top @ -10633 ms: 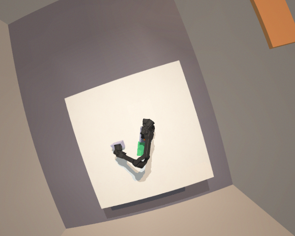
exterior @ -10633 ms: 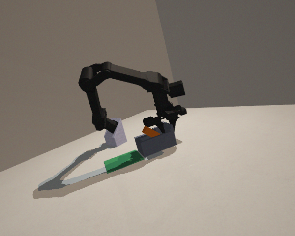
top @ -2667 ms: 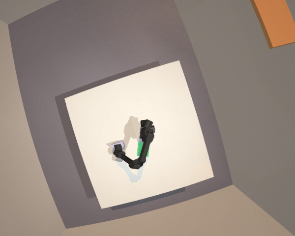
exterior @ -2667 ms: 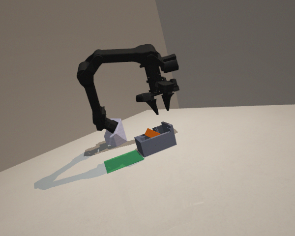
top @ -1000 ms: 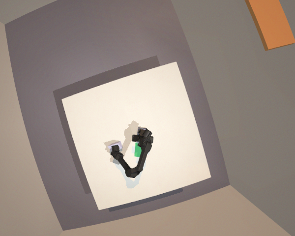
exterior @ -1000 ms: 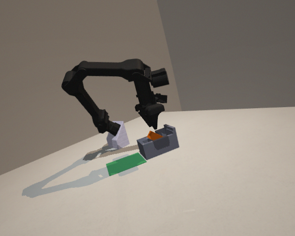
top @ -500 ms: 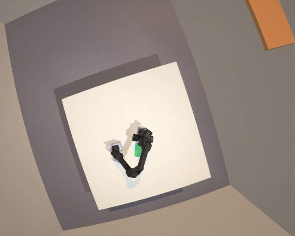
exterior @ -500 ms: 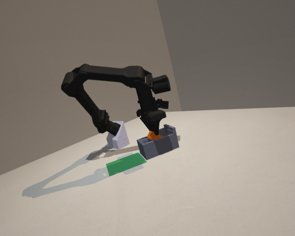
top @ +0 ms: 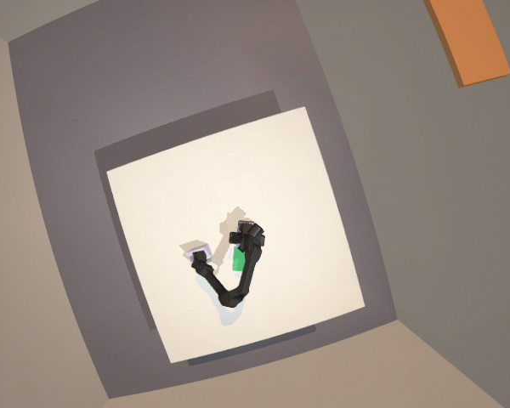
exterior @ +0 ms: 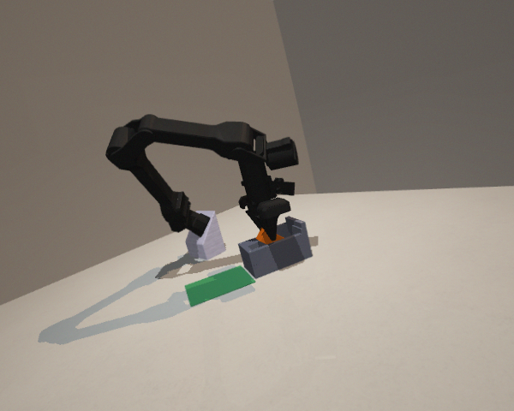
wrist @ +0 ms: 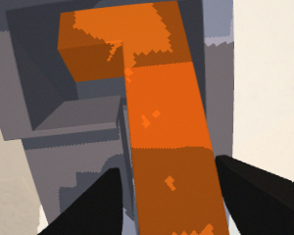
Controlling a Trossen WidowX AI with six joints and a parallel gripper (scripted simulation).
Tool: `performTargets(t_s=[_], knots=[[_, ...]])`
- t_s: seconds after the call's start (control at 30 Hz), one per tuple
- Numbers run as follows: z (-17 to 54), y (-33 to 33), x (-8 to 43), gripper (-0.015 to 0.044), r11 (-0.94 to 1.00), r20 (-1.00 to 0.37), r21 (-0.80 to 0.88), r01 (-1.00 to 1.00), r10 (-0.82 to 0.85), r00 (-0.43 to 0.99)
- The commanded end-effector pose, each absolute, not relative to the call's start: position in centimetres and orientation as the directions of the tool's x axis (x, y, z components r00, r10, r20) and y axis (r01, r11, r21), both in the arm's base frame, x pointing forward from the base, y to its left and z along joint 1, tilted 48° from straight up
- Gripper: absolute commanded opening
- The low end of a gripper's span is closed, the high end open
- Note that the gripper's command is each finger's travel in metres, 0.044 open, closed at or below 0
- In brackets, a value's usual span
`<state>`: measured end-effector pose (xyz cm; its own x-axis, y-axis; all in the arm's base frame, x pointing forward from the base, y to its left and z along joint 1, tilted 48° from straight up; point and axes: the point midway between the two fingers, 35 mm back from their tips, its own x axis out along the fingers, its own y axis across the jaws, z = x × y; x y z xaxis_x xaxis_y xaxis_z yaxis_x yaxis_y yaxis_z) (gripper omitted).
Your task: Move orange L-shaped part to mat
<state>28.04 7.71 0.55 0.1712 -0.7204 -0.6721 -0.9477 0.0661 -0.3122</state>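
The orange L-shaped part point(exterior: 261, 236) point(wrist: 167, 108) is in the grey tray point(exterior: 288, 254) point(wrist: 220, 108). Its L-shaped end sits low in the wide pocket at the top of the wrist view, and its other end is tipped up above the tray rim. My gripper point(exterior: 266, 234) point(wrist: 169, 171) is partly open around the raised end, one finger on each side. In the wrist view the right finger is against or very near the part's edge, and a narrow gap shows beside the left finger. The green mat point(top: 238, 258) point(exterior: 219, 285) is bare.
The mat lies beside the tray's near end. A pale lavender block point(top: 206, 251) point(exterior: 213, 243) stands by the arm's base. The arm arches above the mat in the overhead view. A large orange box point(top: 473, 43) is far off the white table top point(top: 290, 175).
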Motion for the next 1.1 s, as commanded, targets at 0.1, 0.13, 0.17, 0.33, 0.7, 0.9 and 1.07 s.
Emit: performTargets(t_s=[0.1,0.13,0.17,0.33,0.7,0.9,1.07], knots=[[0.6,7.7,28.0,0.0115,0.068,-0.672,-0.313,-0.947,-0.720,0.170],[0.6,7.7,28.0,0.0109,0.068,-0.672,-0.313,-0.947,-0.720,0.170],[0.6,7.7,28.0,0.0102,0.068,-0.672,-0.313,-0.947,-0.720,0.170],[0.6,7.7,28.0,0.0030,0.068,-0.672,-0.313,-0.947,-0.720,0.170],[0.9,8.1,28.0,0.0000,0.066,-0.672,-0.313,-0.948,-0.721,0.171],[1.5,8.8,27.8,0.0000,0.064,-0.671,-0.312,-0.948,-0.721,0.173],[2.1,9.3,27.7,0.0000,0.063,-0.671,-0.312,-0.948,-0.721,0.173]])
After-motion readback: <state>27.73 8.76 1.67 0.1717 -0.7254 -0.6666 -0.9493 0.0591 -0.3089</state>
